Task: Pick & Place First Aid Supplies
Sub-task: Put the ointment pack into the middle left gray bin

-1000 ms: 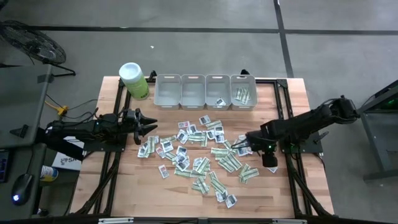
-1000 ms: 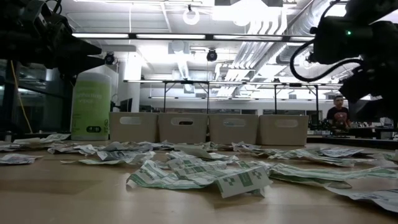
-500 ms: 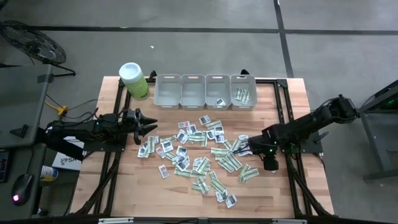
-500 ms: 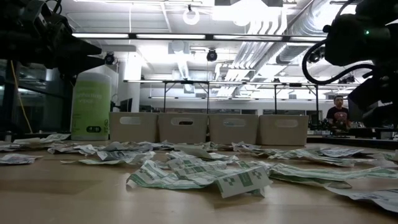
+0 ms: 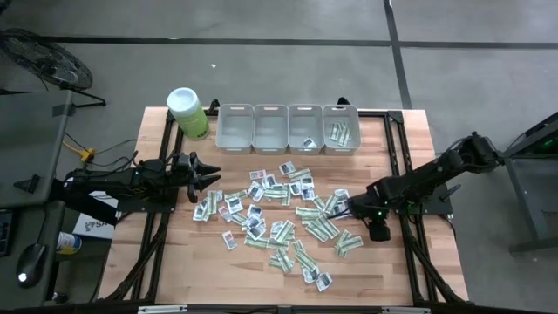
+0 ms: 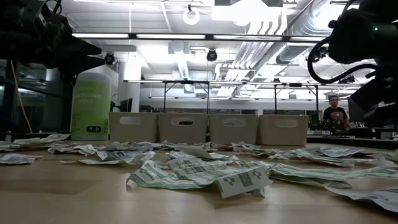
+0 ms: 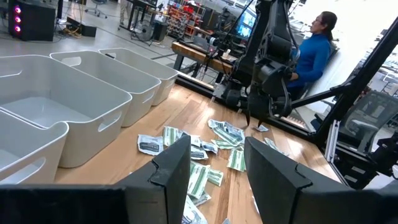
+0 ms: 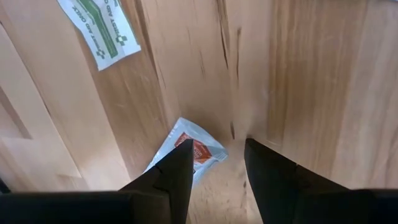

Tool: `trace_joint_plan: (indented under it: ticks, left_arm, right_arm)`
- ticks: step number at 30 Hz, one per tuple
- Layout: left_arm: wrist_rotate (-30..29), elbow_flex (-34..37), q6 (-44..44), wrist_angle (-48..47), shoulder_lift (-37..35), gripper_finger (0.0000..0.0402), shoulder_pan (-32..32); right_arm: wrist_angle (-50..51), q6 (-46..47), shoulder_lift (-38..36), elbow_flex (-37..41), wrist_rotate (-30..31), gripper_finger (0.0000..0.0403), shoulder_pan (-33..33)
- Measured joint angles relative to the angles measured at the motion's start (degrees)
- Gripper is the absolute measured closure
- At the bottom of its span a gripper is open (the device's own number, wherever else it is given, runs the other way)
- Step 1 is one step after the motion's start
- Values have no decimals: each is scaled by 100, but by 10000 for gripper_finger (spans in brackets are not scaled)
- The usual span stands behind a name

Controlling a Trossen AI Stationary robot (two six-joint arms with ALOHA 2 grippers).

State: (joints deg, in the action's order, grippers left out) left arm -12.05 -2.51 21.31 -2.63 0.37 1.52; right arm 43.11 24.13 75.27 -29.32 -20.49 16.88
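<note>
Now my right jaws (image 8: 216,163) have dropped lower, parted over a red-printed packet (image 8: 189,149) at the pile's three o'clock edge. My left jaws (image 5: 212,177) wait wide at nine o'clock. Pickup looks next.

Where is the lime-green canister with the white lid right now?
In the high view the canister stands upright at the table's far left corner, just left of the row of four grey bins. The left tool waits nearer the front.
</note>
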Motion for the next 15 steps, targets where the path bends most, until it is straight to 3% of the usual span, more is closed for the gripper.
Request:
trace_joint_plan:
  ticks: [15]
  left_arm:
    - [0, 0, 1, 0, 0, 252, 0]
  right_arm:
    - [-127, 461, 21, 19, -248, 266, 224]
